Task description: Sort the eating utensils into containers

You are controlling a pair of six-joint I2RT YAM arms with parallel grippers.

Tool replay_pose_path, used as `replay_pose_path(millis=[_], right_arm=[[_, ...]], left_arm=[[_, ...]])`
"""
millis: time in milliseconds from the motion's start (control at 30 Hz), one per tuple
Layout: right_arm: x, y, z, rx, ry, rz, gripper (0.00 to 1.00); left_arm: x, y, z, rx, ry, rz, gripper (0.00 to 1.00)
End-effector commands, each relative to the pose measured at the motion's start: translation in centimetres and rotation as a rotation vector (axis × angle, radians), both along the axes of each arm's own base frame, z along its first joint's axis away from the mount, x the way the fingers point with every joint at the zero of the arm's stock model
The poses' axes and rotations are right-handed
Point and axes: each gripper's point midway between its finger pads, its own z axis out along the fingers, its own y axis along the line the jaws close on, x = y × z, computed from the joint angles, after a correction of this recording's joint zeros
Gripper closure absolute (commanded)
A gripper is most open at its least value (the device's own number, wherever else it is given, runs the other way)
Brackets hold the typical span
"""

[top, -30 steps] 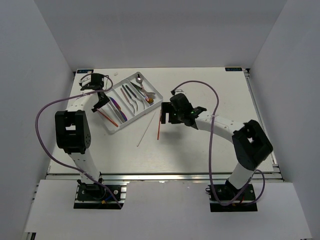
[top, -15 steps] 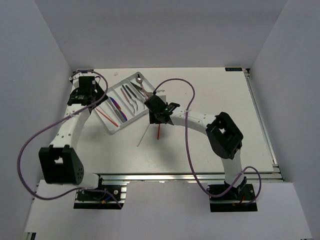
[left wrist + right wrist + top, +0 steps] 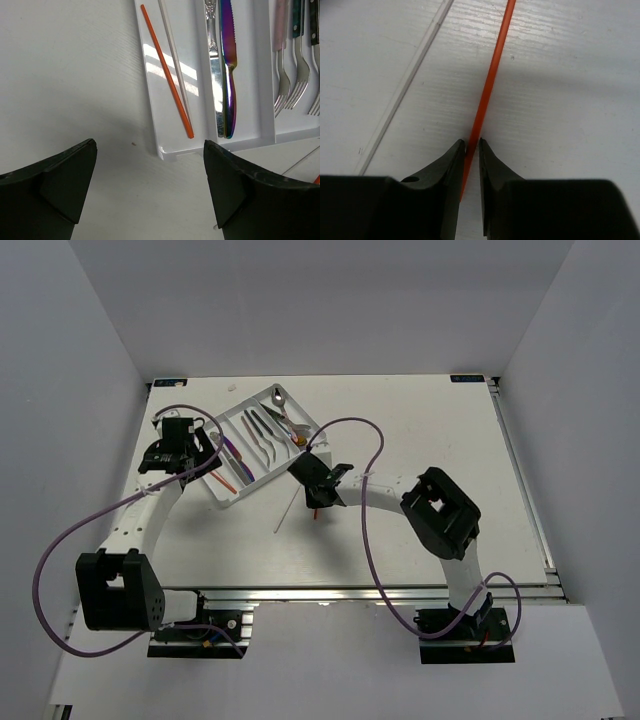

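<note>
The white tray [image 3: 224,502] lies at an angle at the back left, with cutlery in its long compartments. My left gripper [image 3: 197,452] hangs open and empty just off its near corner [image 3: 167,150]. In the left wrist view my left gripper [image 3: 149,145] faces an orange chopstick [image 3: 167,75] and a pale chopstick [image 3: 175,65] in the outer compartment. An iridescent knife [image 3: 229,65] and forks [image 3: 282,85] lie in the compartments beyond. On the table, my right gripper [image 3: 315,502] is low over a second orange chopstick [image 3: 492,75]. My right gripper [image 3: 472,141] is closing on it.
A pale chopstick [image 3: 285,510] lies loose on the table just left of the orange one, also seen as a pale chopstick [image 3: 405,85] in the right wrist view. The purple cables of both arms loop above the table.
My right arm swung left and down onto the orange chopstick, and its jaws nearly closed from wide open. My left gripper drew back from over the tray and opened wider.
</note>
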Motion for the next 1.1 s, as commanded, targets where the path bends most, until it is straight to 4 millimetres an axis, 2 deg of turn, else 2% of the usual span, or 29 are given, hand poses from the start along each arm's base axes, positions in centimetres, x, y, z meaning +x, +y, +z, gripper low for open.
replay_pose_path(millis=[0,100,133,167,267,333,367,433,467,500,533,567,600,633,667,700,733,767,833,933,1033,1067], right_arm=[[-1.4,-2.0,-1.8,-0.054,0.016,-0.029,0.77],[-1.8,-3.2,-2.5,-0.083,0.019,-0.041,0.8],[-1.9,-3.4,-2.6,-0.089,0.023,-0.043,0.84],[-2.1,-3.7,-2.8,-0.095,0.028,-0.046,0.94],[-2.0,-4.4,-2.4,-0.076,0.028,-0.07,1.0],[-1.6,-4.2,-0.6,-0.023,0.007,-0.074,1.0],[-1.4,-3.9,1.2,0.029,-0.017,-0.073,1.0],[-1.2,-3.4,3.5,0.091,-0.052,-0.063,1.0],[-1.1,-2.8,6.1,0.159,-0.091,-0.053,1.0],[-1.3,-2.9,6.8,0.18,-0.101,-0.048,1.0],[-1.3,-2.9,7.9,0.208,-0.119,-0.044,1.0],[-1.5,-2.6,10.0,0.264,-0.143,-0.032,1.0],[-1.7,-2.1,10.6,0.307,-0.157,-0.006,1.0],[-1.9,-1.6,11.6,0.359,-0.17,0.023,1.0],[-3.4,-0.2,13.4,0.462,-0.147,0.109,1.0],[-3.4,1.4,15.5,0.573,-0.188,0.173,1.0],[-4.4,1.8,15.3,0.616,-0.173,0.223,1.0],[-6.1,2.8,16.8,0.698,-0.145,0.315,1.0],[-7.0,3.8,18.5,0.785,-0.149,0.372,1.0],[-8.2,4.7,20.9,0.893,-0.138,0.429,1.0],[-8.8,5.1,21.8,0.942,-0.133,0.462,1.0],[-8.9,5.2,22.0,0.957,-0.137,0.463,1.0]], left_arm=[[0.2,-0.3,1.9,-0.005,-0.067,-0.032,0.03],[0.3,-0.8,1.8,-0.022,-0.066,-0.046,0.03],[0.3,-0.9,1.7,-0.028,-0.064,-0.05,0.03],[0.3,-1.0,1.6,-0.037,-0.064,-0.055,0.03],[0.4,-2.9,1.3,-0.117,-0.075,-0.119,0.02],[0.7,-5.6,2.0,-0.216,-0.126,-0.198,0.02],[0.7,-7.4,2.8,-0.277,-0.177,-0.248,0.02],[0.2,-10.6,4.0,-0.4,-0.237,-0.349,0.02],[-0.6,-11.8,3.2,-0.452,-0.236,-0.377,0.02],[-0.3,-13.7,5.7,-0.528,-0.349,-0.424,0.02],[-0.7,-14.9,6.4,-0.582,-0.388,-0.464,0.02],[-1.0,-16.5,7.4,-0.642,-0.46,-0.533,0.02],[-1.8,-18.2,8.2,-0.71,-0.482,-0.571,0.02],[-2.3,-19.0,9.1,-0.74,-0.517,-0.607,0.02],[-2.9,-20.6,10.7,-0.772,-0.575,-0.676,0.02],[-3.5,-21.3,10.4,-0.806,-0.57,-0.687,0.02],[-3.7,-21.7,10.8,-0.817,-0.585,-0.706,0.02],[-3.8,-22.3,11.1,-0.827,-0.592,-0.717,0.02],[-3.7,-22.4,11.2,-0.831,-0.59,-0.708,0.02],[-3.8,-22.7,11.5,-0.84,-0.592,-0.718,0.03],[-3.2,-22.2,10.6,-0.797,-0.553,-0.677,0.06],[-3.1,-22.0,9.8,-0.782,-0.518,-0.656,0.09]])
